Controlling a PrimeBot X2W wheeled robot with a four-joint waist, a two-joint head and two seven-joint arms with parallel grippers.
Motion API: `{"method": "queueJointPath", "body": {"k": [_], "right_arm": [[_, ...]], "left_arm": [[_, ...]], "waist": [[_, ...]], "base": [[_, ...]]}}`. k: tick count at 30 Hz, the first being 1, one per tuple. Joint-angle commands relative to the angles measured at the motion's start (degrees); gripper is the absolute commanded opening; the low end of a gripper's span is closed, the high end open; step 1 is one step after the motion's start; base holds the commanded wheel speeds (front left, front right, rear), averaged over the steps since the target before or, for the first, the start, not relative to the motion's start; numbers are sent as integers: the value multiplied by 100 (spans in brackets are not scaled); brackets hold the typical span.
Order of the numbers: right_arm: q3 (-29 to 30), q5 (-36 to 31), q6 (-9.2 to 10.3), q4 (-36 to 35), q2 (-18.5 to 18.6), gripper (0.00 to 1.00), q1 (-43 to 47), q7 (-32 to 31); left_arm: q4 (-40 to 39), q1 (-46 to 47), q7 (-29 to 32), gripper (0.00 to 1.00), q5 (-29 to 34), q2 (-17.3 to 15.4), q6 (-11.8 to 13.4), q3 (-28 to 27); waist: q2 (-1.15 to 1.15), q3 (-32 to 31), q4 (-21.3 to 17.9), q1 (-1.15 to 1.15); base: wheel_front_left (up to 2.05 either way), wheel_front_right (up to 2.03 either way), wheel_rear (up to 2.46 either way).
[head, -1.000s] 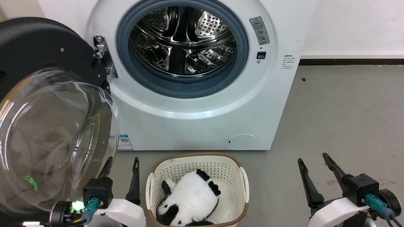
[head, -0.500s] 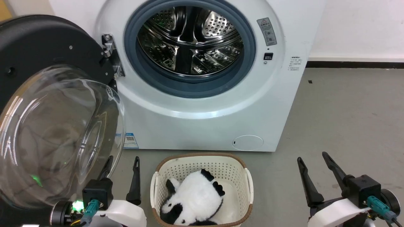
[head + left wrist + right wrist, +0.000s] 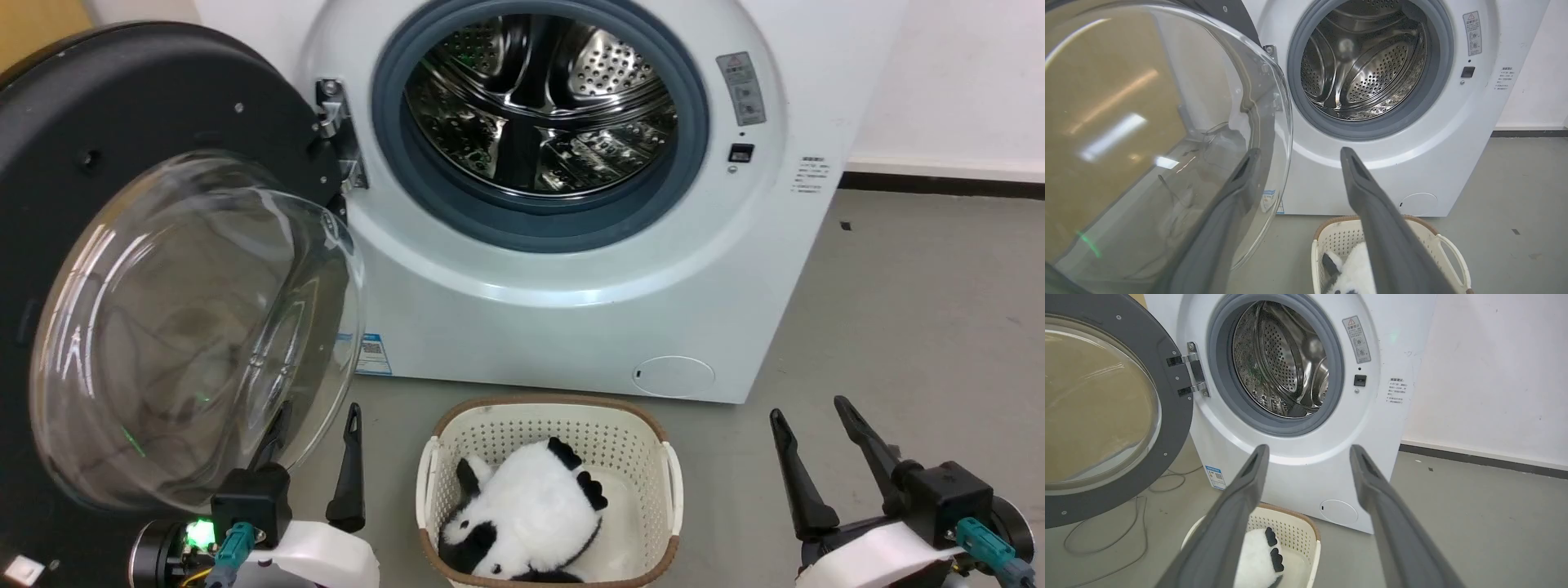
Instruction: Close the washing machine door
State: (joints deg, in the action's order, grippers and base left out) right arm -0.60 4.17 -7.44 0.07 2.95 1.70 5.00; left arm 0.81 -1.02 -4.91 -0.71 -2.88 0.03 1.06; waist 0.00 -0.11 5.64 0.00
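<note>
The washing machine door [image 3: 188, 318] is standing wide open, swung out to the left of the washing machine [image 3: 571, 310] on its metal hinge [image 3: 339, 135], with the clear glass bowl bulging toward the robot. The round opening is lying fully exposed: the grey gasket [image 3: 539, 227] is ringing the perforated steel drum [image 3: 539, 106]. A small blue sticker [image 3: 373, 353] is showing at the lower left corner of the white front panel. The left gripper [image 3: 318, 412] is resting low, just beside the lower edge of the glass bowl, its two fingers spread apart and gripping nothing; one finger is appearing through the glass in the left wrist view, and contact with the bowl cannot be determined. The right gripper [image 3: 808, 408] is hovering above the grey floor [image 3: 898, 327], well apart from the door, fingers likewise spread and empty. A cream perforated basket [image 3: 547, 412] is sitting on the floor between the two grippers, in front of the machine, holding a black-and-white panda toy [image 3: 531, 514]
</note>
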Motion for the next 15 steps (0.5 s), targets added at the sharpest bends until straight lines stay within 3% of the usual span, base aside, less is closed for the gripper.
{"method": "queueJointPath", "body": {"k": [1, 15], "right_arm": [[-16, 61, -2, -17, -3, 100, 56, 55], [-88, 188, -2, 8, -4, 100, 110, 222]], "left_arm": [[13, -51, -62, 100, -40, -8, 16, 5], [24, -80, -229, 100, -56, -12, 13, 24]], "waist": [[0, -3, 51, 0], [0, -27, 529, 0]], "base": [[0, 0, 0], [0, 0, 0]]}}
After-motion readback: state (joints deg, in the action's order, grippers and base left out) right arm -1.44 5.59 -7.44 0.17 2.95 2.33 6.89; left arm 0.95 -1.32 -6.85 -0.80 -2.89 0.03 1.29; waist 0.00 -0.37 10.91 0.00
